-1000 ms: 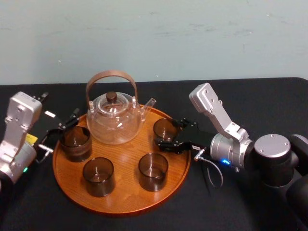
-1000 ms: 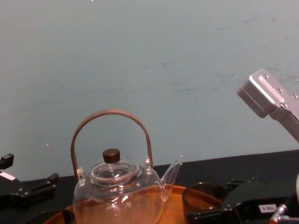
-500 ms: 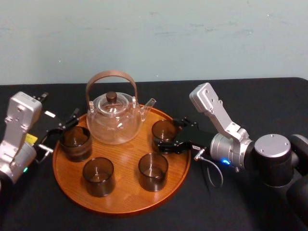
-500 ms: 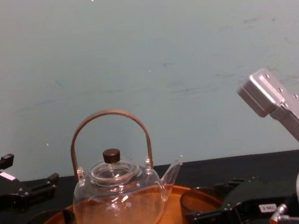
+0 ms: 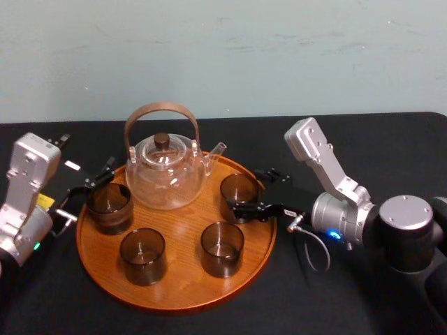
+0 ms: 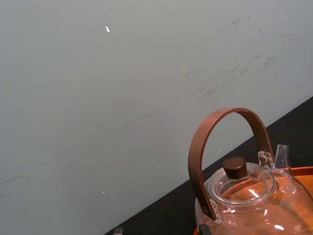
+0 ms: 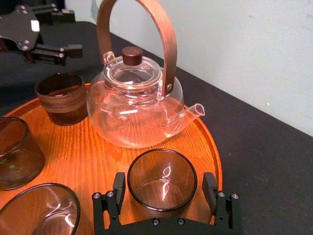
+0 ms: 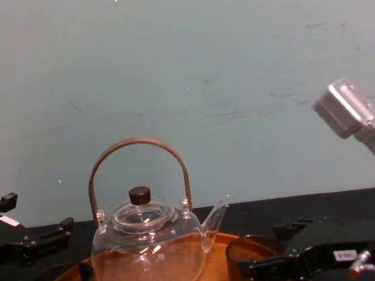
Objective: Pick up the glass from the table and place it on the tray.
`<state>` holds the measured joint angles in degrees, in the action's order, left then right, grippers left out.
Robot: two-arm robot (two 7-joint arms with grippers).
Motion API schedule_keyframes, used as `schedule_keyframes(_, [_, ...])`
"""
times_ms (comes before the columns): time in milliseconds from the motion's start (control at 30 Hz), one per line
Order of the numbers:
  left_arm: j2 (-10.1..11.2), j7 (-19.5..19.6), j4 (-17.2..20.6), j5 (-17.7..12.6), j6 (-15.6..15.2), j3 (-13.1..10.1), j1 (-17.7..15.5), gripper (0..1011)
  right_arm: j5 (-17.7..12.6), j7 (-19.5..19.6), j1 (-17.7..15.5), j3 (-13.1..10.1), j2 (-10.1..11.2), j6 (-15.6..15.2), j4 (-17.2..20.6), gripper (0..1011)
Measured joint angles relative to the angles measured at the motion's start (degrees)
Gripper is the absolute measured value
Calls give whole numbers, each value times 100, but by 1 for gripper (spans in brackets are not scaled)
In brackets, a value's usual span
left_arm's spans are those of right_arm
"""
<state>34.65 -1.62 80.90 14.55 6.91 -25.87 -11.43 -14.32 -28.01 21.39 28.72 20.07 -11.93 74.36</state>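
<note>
Right gripper (image 7: 164, 187): jaws spread wide, straddling smoky brown transparent glass cup (image 7: 162, 176). Narrow gap visible each side, so pads appear clear of cup wall.

Glass cup: upright on large round orange-brown wooden tray (image 5: 174, 293), right rear sector, just inside rim, near spout of clear glass teapot (image 5: 166, 174).

Tray: rests on matte black table (image 5: 230, 322).

Left gripper (image 5: 96, 180): parked at tray's left edge, jaws released, holding nothing.
</note>
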Motion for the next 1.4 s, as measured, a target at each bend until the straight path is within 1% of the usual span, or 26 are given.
schedule_keyframes(233, [0, 0, 0, 0, 0, 0, 0, 1001, -207, -64, -285, -147, 278, 11, 429, 1002])
schedule_keyframes(567, [0, 0, 0, 0, 0, 0, 0, 1001, -467, 27, -751, -411, 662, 1, 991, 1002])
schedule_keyframes(600, [0, 0, 0, 0, 0, 0, 0, 1001, -511, 36, -837, -458, 738, 7, 1091, 1003])
schedule_keyframes(667, [0, 0, 0, 0, 0, 0, 0, 1001, -556, 40, -918, -504, 809, 21, 1189, 1002])
schedule_keyframes(700, [0, 0, 0, 0, 0, 0, 0, 1001, -605, 46, -1011, -561, 889, 42, 1289, 1002])
schedule_keyframes(833, [0, 0, 0, 0, 0, 0, 0, 1001, -696, 79, -1169, -678, 1014, 104, 1460, 1002])
schedule_keyframes(900, [0, 0, 0, 0, 0, 0, 0, 1001, -765, 186, -1330, -828, 1101, 207, 1618, 1002])
schedule_keyframes(967, [0, 0, 0, 0, 0, 0, 0, 1001, -786, 345, -1448, -945, 1109, 319, 1702, 1002])
schedule_keyframes(1067, [0, 0, 0, 0, 0, 0, 0, 1001, -783, 530, -1546, -1058, 1067, 428, 1757, 1002])
schedule_keyframes(1100, [0, 0, 0, 0, 0, 0, 0, 1001, -763, 665, -1605, -1129, 1014, 508, 1780, 1002])
schedule_keyframes(1200, [0, 0, 0, 0, 0, 0, 0, 1001, -697, 875, -1682, -1226, 912, 636, 1792, 1002])
schedule_keyframes(1233, [0, 0, 0, 0, 0, 1, 0, 1001, -648, 991, -1723, -1293, 836, 708, 1793, 1002])
schedule_keyframes(1400, [0, 0, 0, 0, 0, 0, 0, 1001, -552, 1264, -1786, -1446, 641, 803, 1762, 1002])
